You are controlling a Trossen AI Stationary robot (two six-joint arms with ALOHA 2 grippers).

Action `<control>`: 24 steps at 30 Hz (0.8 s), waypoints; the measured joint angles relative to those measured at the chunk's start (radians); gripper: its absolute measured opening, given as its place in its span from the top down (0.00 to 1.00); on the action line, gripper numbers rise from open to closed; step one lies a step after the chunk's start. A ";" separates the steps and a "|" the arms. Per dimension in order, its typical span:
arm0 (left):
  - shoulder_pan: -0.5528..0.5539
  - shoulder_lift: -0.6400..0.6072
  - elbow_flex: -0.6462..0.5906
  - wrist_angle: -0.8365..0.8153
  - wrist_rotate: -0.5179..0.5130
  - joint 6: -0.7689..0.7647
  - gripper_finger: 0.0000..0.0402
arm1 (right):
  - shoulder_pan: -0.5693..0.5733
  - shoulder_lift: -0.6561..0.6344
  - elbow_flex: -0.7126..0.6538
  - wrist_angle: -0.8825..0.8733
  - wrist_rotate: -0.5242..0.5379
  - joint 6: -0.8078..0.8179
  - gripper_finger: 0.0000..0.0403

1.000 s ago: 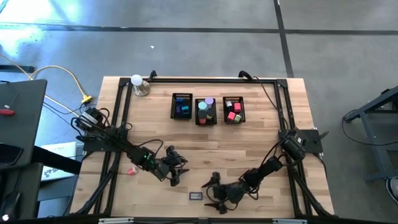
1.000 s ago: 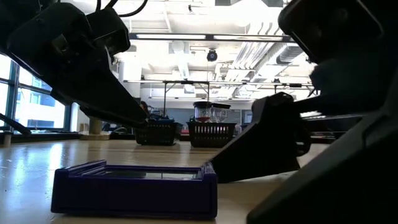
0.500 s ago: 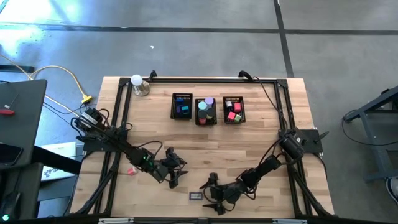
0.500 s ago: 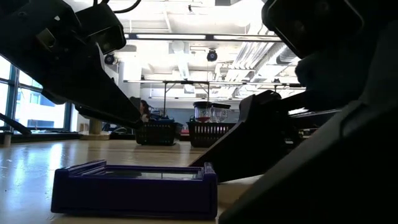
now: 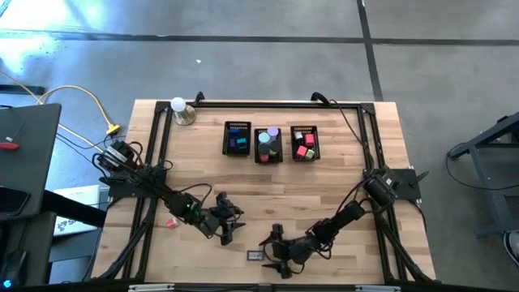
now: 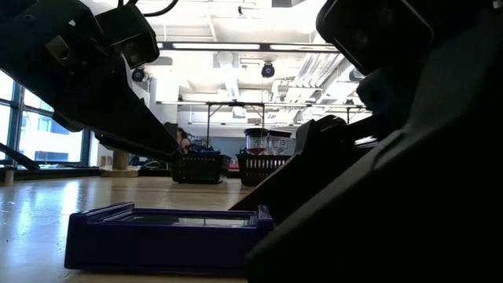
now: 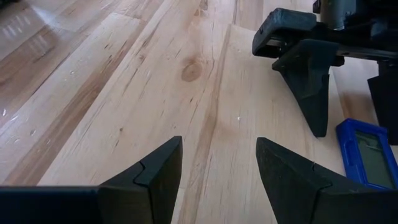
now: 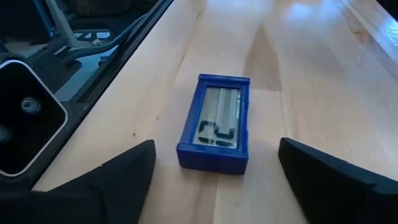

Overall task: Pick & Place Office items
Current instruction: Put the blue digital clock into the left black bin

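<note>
- I am keeping my right gripper [image 8: 211, 180] low over the table [image 5: 340, 182], fingers spread wide, with the blue flat box [image 8: 216, 121] lying between them, not touching.
- My left gripper [image 7: 214, 168] is waiting nearby, half open, grasping nothing.
- Other office items are sitting in the three black bins [image 5: 270, 143].
</note>
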 joint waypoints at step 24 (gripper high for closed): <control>0.000 0.000 0.000 0.000 0.000 0.000 0.51 | -0.019 -0.001 -0.004 -0.006 -0.002 0.012 0.88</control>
